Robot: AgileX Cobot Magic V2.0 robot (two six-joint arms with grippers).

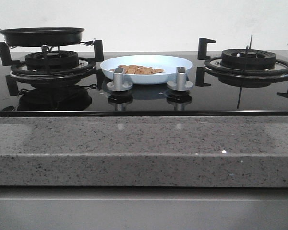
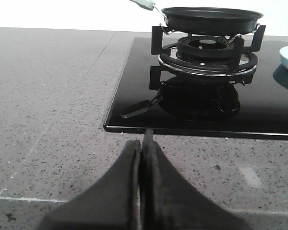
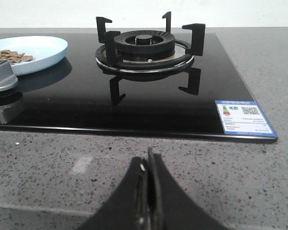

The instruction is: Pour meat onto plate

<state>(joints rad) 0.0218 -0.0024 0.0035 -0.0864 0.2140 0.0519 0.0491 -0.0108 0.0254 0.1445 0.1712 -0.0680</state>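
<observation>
Meat (image 1: 140,70) is lying heaped in the one plate (image 1: 175,62); one pan (image 1: 42,36) is sitting on its burner; both pincers, left gripper (image 2: 140,158) and right gripper (image 3: 148,167), are pressed closed, holding nothing.

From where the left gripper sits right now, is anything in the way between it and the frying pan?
Nothing visible blocks it. The left gripper, shut and empty, sits over bare granite counter in front of the glass cooktop. The frying pan rests on the left burner's grate beyond. The meat already lies on the plate.

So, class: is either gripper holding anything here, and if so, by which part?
Nothing is held. The left gripper and right gripper are both shut on nothing, above the countertop.
</observation>
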